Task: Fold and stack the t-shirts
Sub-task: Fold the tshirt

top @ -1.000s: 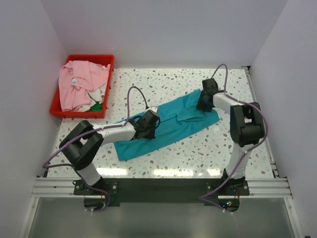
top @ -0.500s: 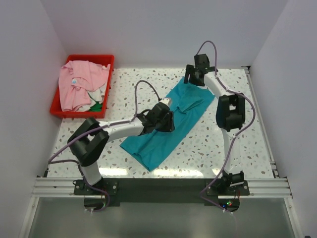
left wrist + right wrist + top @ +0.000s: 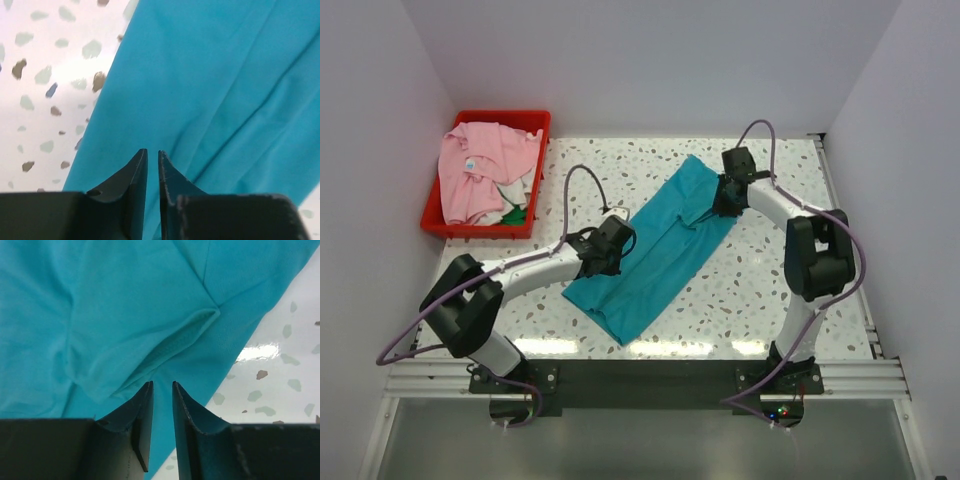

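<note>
T-shirt (image 3: 655, 255), teal, on table (image 3: 770, 290); L pincer (image 3: 152, 151) & R pincer (image 3: 162, 383) barely spread, empty.

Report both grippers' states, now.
Left gripper: jaws nearly together over the teal t-shirt; grip cannot be told.
Right gripper: narrow gap, same shirt below; grip cannot be told.

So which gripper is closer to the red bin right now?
Left. The left gripper is at the teal t-shirt's left edge, not far right of the red bin; the right gripper is over the shirt's far-right part, much farther away.
</note>
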Controlling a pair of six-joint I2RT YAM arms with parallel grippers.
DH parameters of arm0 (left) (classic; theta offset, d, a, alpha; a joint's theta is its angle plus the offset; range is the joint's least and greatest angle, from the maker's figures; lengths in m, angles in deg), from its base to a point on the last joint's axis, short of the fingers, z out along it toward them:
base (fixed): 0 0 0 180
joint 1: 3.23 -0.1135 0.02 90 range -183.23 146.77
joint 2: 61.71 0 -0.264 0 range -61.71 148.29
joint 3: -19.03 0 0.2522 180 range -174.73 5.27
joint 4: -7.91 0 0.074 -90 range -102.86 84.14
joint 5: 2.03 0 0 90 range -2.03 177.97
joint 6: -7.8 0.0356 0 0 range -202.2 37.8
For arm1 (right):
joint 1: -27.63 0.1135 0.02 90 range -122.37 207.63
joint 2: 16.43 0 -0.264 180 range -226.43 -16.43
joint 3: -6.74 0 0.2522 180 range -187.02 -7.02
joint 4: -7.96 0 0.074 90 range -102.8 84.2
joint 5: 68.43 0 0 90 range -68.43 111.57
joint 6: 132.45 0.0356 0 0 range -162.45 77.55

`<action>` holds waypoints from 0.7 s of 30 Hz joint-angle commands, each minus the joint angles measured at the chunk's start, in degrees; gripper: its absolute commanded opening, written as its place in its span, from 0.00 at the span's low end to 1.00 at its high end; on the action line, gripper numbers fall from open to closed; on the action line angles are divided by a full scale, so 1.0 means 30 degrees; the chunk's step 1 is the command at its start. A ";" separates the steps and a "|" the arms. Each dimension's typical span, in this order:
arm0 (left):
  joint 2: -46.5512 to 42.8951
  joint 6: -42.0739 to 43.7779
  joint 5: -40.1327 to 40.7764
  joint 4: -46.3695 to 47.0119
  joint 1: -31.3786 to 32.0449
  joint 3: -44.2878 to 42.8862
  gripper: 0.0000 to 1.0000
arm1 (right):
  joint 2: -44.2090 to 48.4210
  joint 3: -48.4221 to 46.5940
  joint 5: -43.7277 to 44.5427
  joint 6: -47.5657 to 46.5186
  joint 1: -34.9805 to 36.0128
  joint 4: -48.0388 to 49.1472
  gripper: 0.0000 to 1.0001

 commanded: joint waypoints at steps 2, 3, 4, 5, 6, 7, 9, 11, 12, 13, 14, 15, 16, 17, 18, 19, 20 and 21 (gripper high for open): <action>-0.0073 0.0068 0.1311 -0.0981 0.0029 0.1381 0.16 | -0.1420 0.0035 -0.0310 0.0812 0.0121 0.1325 0.21; -0.0131 0.0038 0.1224 -0.0691 0.0058 0.1676 0.15 | -0.1743 -0.0172 -0.0281 0.0754 0.0092 0.1092 0.20; -0.0219 -0.0049 0.1049 -0.0543 0.0088 0.2143 0.12 | -0.2065 -0.0378 -0.0339 0.0754 0.0092 0.1032 0.20; -0.0220 -0.0108 0.0844 -0.0454 0.0146 0.2322 0.11 | -0.2619 -0.0815 -0.0310 0.0754 0.0092 0.0944 0.19; -0.0249 -0.0137 0.0726 -0.0250 0.0292 0.2468 0.10 | -0.2944 -0.1080 -0.0165 0.0696 0.0121 0.0682 0.18; -0.0162 -0.0225 0.0609 -0.0161 0.0438 0.2586 0.09 | -0.3237 -0.1373 0.0011 0.0608 0.0121 0.0622 0.18; 0.0043 -0.0342 0.0257 0.0130 0.0789 0.2733 0.08 | -0.4233 -0.2426 0.0246 0.0316 0.0092 0.0301 0.18; 0.0540 -0.0576 -0.0297 0.0366 0.1024 0.2734 0.08 | -0.4965 -0.3798 0.0479 0.0052 0.0092 0.0182 0.18; 0.0716 -0.0664 -0.0446 0.0570 0.1345 0.2734 0.07 | -0.5752 -0.4358 0.0539 -0.0298 0.0092 0.0008 0.18; 0.1037 -0.0926 -0.0592 0.0688 0.1522 0.2676 0.07 | -0.6224 -0.4973 0.0540 -0.0591 0.0092 -0.0168 0.18; 0.1156 -0.1074 -0.0826 0.0776 0.1698 0.2646 0.07 | -0.6663 -0.6255 0.0656 -0.0884 0.0092 -0.0286 0.19; 0.1302 -0.1249 -0.1002 0.1125 0.2105 0.2617 0.07 | -0.7480 -0.6906 0.0773 -0.1409 0.0063 -0.0548 0.20; 0.1565 -0.1599 -0.1236 0.1332 0.2313 0.2587 0.07 | -0.7865 -0.7551 0.0861 -0.1704 0.0063 -0.0667 0.22; 0.1742 -0.1777 -0.1615 0.1537 0.2518 0.2529 0.07 | -0.8217 -0.8746 0.0891 -0.1939 0.0092 -0.0697 0.24; 0.1917 -0.2010 -0.1735 0.1742 0.2984 0.2383 0.08 | -0.8888 -0.9368 0.1036 -0.2377 0.0063 -0.0784 0.26; 0.2267 -0.2361 -0.1794 0.1889 0.3220 0.2092 0.10 | -0.9184 -0.9983 0.1009 -0.2584 0.0063 -0.0814 0.27; 0.2416 -0.2567 -0.2027 0.1977 0.3455 0.1915 0.11 | -0.9593 -1.1323 0.0892 -0.2789 0.0092 -0.0843 0.33; 0.2562 -0.2714 -0.2203 0.2326 0.3834 0.1768 0.13 | -0.9946 -1.2062 0.0659 -0.3226 0.0063 -0.1076 0.36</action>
